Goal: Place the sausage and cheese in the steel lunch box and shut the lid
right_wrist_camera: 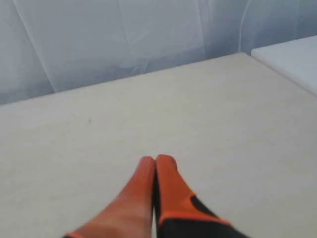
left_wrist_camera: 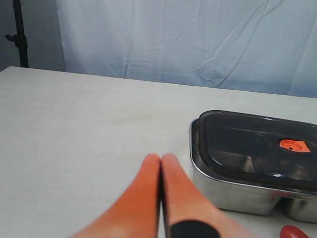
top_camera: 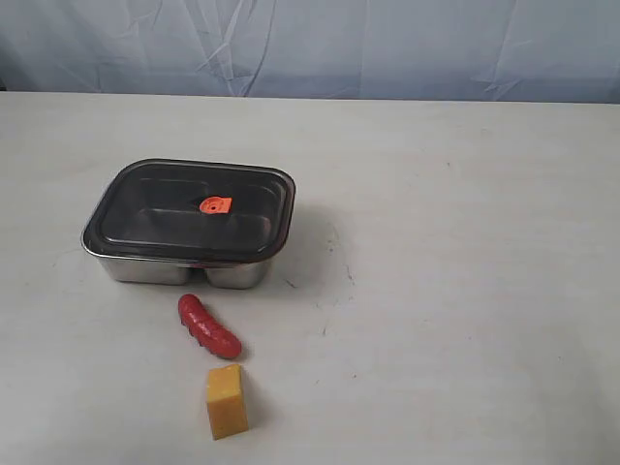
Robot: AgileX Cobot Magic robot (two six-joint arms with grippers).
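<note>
The steel lunch box [top_camera: 145, 268] stands on the table with the dark translucent lid [top_camera: 165, 208] lying on top of it; an orange valve [top_camera: 214, 204] marks the lid's centre. In front of the box lies the red sausage [top_camera: 208, 326], and the yellow-orange cheese [top_camera: 226, 401] stands just nearer than that. Neither arm shows in the exterior view. My left gripper [left_wrist_camera: 161, 159] is shut and empty, its orange fingertips beside the lunch box [left_wrist_camera: 233, 191] and lid [left_wrist_camera: 247, 144]; a tip of the sausage [left_wrist_camera: 295, 232] peeks in. My right gripper [right_wrist_camera: 155, 161] is shut and empty over bare table.
A pale blue cloth backdrop [top_camera: 310, 44] hangs behind the table's far edge. A second white surface [right_wrist_camera: 292, 59] adjoins the table in the right wrist view. A dark stand pole [left_wrist_camera: 19, 32] rises behind the table in the left wrist view.
</note>
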